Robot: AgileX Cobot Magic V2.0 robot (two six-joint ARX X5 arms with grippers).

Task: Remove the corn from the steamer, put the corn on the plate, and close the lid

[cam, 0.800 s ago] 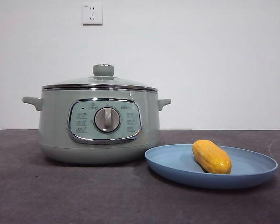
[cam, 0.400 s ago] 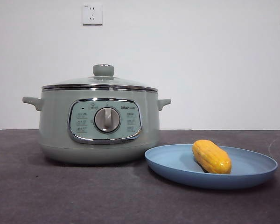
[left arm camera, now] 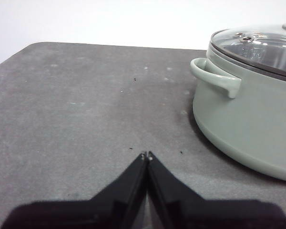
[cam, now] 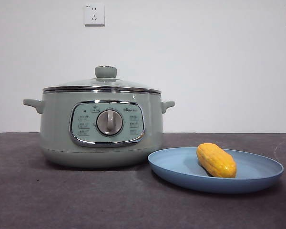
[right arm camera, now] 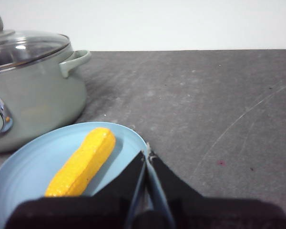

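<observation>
Corn (cam: 216,160) on plate (cam: 181,167), lid (cam: 102,84) on steamer (cam: 57,129) (wrist cams only: both tools pressed together).

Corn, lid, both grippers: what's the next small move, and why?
Probably none beyond holding both arms parked. The corn lies on the plate, and the lid sits seated on the steamer. The left gripper and right gripper are both shut and empty, so the task looks finished.

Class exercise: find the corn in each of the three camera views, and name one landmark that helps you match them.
Front view: corn lying on the plate, lower right.
Left wrist view: not in it.
Right wrist view: corn on the plate, lower left.
Shared landmark: the steamer.
</observation>
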